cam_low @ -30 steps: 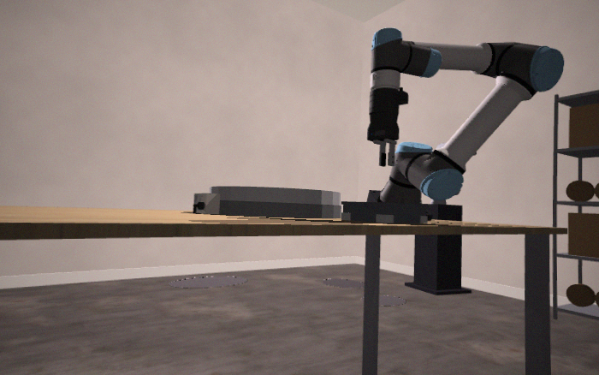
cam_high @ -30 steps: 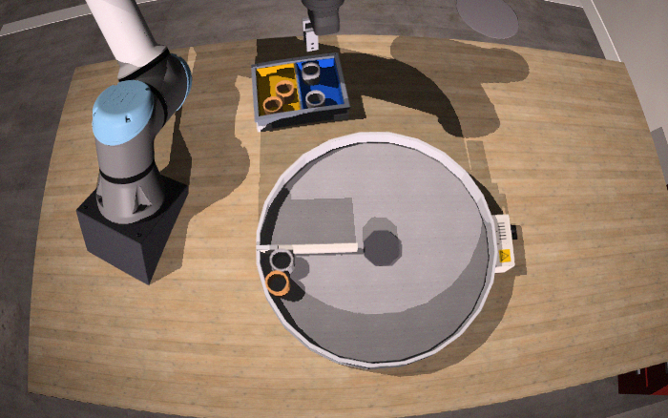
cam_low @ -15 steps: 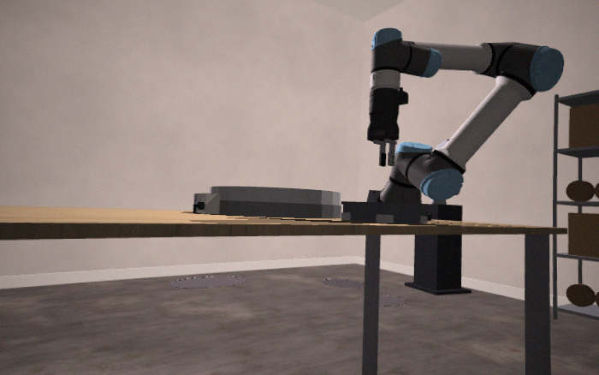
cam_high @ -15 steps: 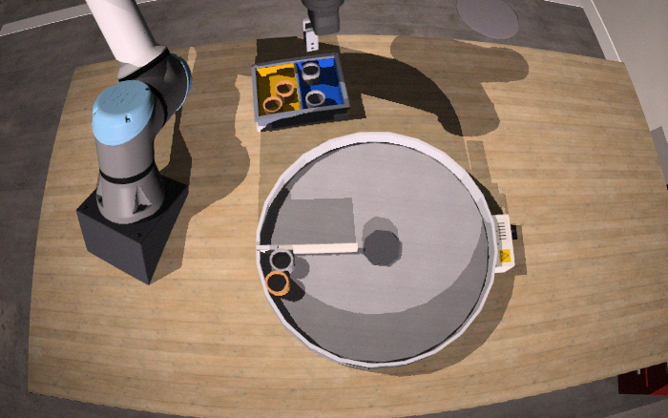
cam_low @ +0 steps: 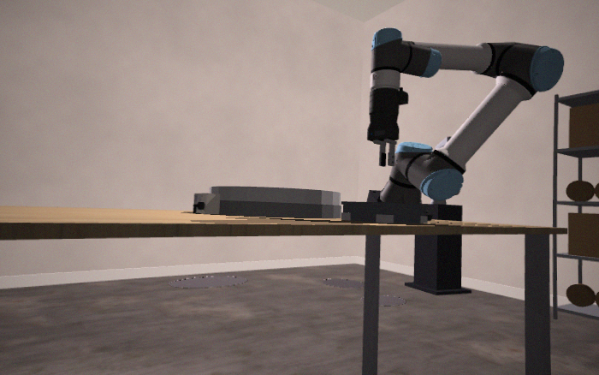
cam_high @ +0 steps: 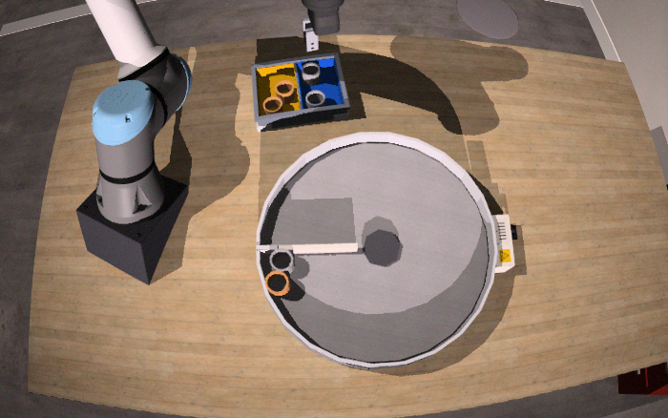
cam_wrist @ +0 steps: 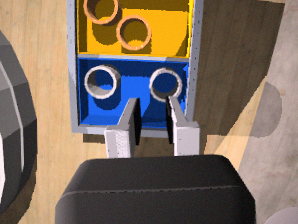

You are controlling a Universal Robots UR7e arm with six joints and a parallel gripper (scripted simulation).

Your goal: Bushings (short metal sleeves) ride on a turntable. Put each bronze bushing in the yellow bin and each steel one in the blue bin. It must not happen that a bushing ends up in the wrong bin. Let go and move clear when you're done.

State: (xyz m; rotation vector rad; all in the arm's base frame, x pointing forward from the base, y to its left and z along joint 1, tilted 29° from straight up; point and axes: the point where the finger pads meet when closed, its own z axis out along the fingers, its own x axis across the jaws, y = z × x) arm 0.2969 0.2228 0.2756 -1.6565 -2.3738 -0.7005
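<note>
Looking at short, open-ended rings, I count one bronze bushing (cam_high: 271, 291) and one steel bushing (cam_high: 290, 270) by the turntable (cam_high: 376, 365) bar (cam_high: 324, 247); two bronze in the yellow bin (cam_high: 290, 73) (cam_wrist: 170, 37), standing upright, and two steel in the blue bin (cam_high: 327, 69) (cam_wrist: 134, 85). My gripper (cam_high: 311, 47) (cam_low: 387, 165) (cam_wrist: 153, 111) hangs above, jaws apart, empty.

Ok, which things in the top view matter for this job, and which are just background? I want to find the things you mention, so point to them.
For the job:
- turntable (cam_high: 418, 187)
- bronze bushings (cam_high: 278, 282)
- steel bushings (cam_high: 281, 260)
- yellow bin (cam_high: 276, 69)
- blue bin (cam_high: 330, 78)
- jaws

Background:
- red object (cam_high: 632, 385)
- floor disc (cam_high: 488, 17)
</note>
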